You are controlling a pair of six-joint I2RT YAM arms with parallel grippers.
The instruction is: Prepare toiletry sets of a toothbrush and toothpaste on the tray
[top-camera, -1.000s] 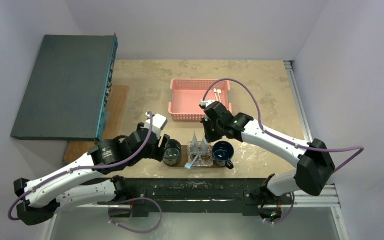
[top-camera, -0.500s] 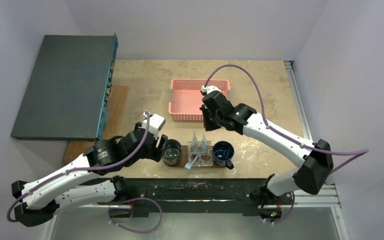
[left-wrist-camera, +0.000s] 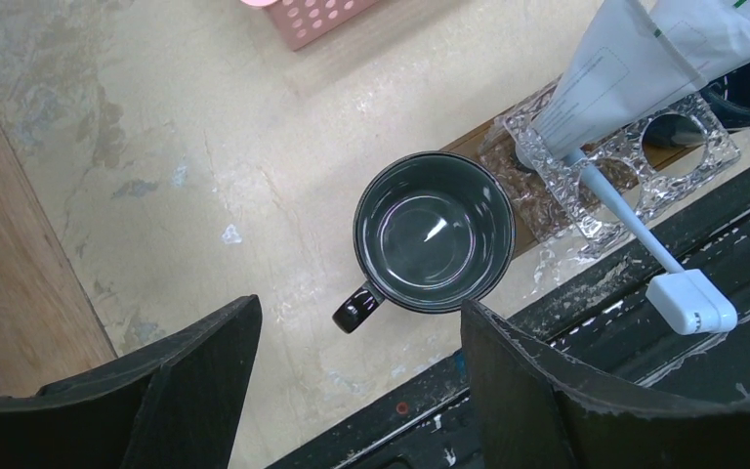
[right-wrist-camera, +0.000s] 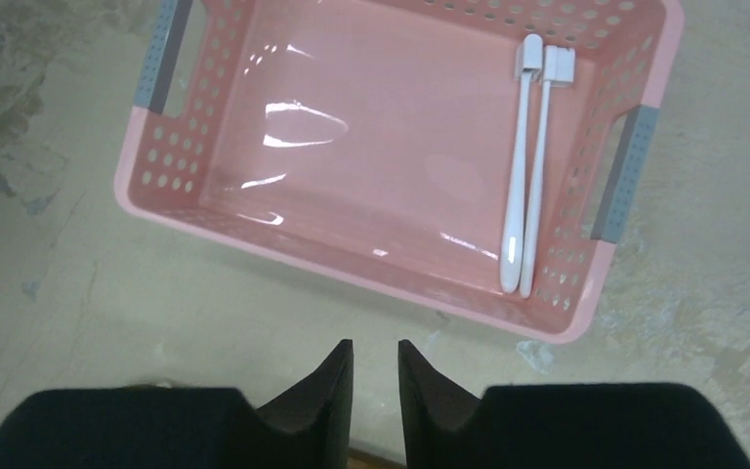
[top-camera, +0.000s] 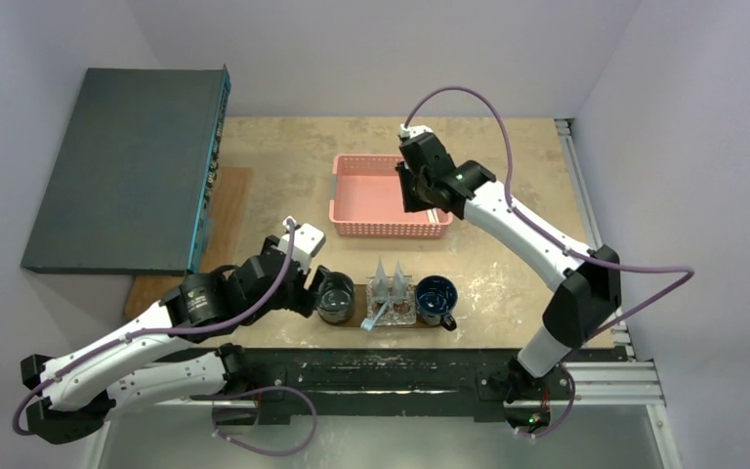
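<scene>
Fetch step. Right tool (right-wrist-camera: 373, 348) barely parted, empty, above pink basket (right-wrist-camera: 171, 156); two toothbrushes (right-wrist-camera: 519, 176) ahead-right of it. Next, likely: shift over, descend, straddle one. Left tool (left-wrist-camera: 356, 320) released, over mug (left-wrist-camera: 435, 234).

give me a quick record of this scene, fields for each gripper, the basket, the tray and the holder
left gripper: open, empty, hanging over the dark mug
right gripper: jaws slightly apart, empty, pointed down at the pink basket
pink basket: two white toothbrushes lying side by side near one end
tray: dark mug, glass holder and blue mug in a row along it
glass holder: two toothpaste tubes standing in it, one pale blue toothbrush leaning out
dark mug: looks empty
</scene>
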